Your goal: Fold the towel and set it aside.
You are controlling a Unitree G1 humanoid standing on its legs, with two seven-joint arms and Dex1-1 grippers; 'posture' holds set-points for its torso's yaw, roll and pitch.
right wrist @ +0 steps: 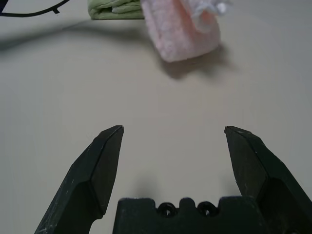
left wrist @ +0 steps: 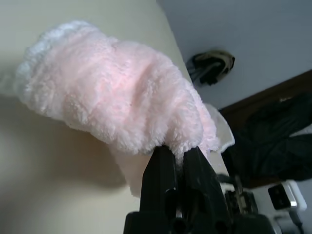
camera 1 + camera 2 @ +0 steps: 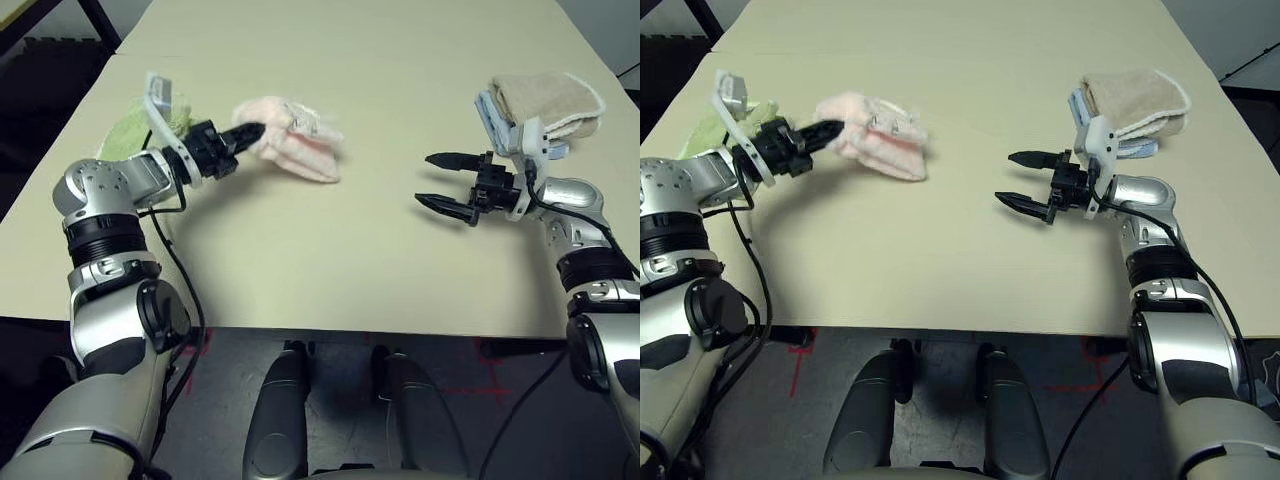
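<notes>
The pale pink fluffy towel (image 3: 295,140) hangs bunched and folded in the air above the table's left half. My left gripper (image 3: 252,131) is shut on its near end; in the left wrist view its black fingers (image 2: 178,170) pinch the pink pile (image 2: 112,102). My right gripper (image 3: 432,181) hovers open over bare table on the right, well apart from the towel, with nothing between its fingers. From the right wrist camera, the towel (image 1: 183,27) is ahead of the spread jaws.
A light green towel (image 3: 135,130) lies behind my left forearm near the table's left edge. A folded beige towel (image 3: 550,100) on top of a blue one sits at the right rear, behind my right wrist. Bare tabletop (image 3: 380,250) spreads between the arms.
</notes>
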